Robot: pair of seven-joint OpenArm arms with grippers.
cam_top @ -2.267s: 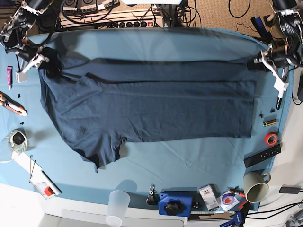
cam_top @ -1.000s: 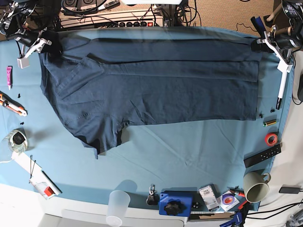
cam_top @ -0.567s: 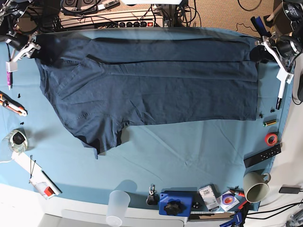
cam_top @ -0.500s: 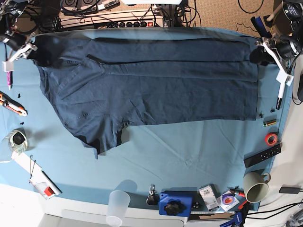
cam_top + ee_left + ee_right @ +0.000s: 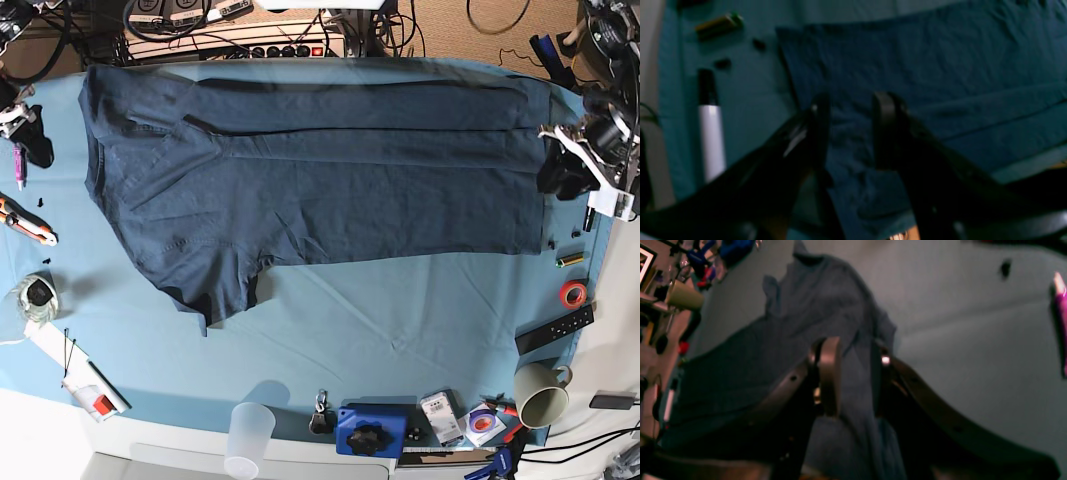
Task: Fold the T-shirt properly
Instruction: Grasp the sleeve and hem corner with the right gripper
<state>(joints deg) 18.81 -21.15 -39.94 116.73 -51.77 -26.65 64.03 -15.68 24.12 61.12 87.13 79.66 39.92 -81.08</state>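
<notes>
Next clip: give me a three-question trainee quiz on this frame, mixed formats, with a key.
1. True or false: the left gripper has its fingers closed on the T-shirt.
2. Multiple choice: the sleeve sticking out toward the near table edge lies beside the (a) orange tape roll, (b) clear plastic cup, (c) beige mug.
3. Fill in: the T-shirt lies on a teal ____.

Key: 1 false; 2 b; 3 cloth.
</notes>
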